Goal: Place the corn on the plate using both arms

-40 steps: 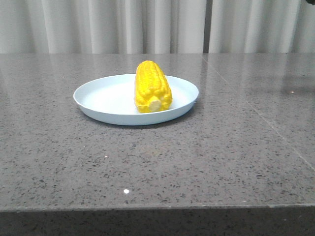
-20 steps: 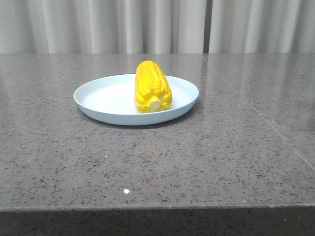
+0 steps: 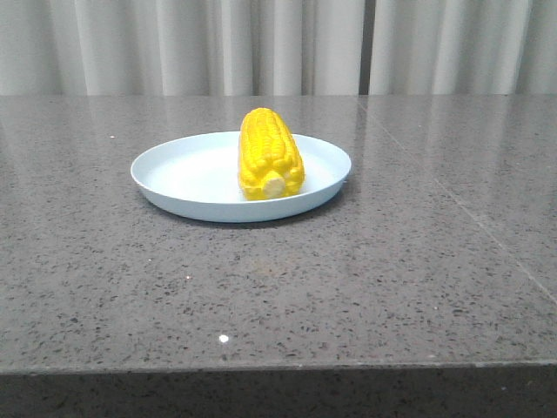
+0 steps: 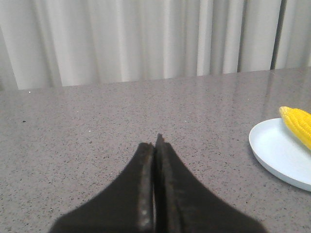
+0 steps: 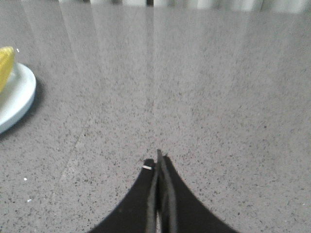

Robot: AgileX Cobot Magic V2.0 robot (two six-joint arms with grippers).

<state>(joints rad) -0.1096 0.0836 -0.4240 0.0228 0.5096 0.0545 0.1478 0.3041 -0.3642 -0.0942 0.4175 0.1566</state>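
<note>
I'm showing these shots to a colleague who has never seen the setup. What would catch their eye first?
The bright yellow corn lying on the pale blue plate, stub end toward the camera, in the middle of the grey speckled table. Next, in the wrist views, the black left gripper and right gripper, each shut and holding nothing, both off to the plate's sides.
</note>
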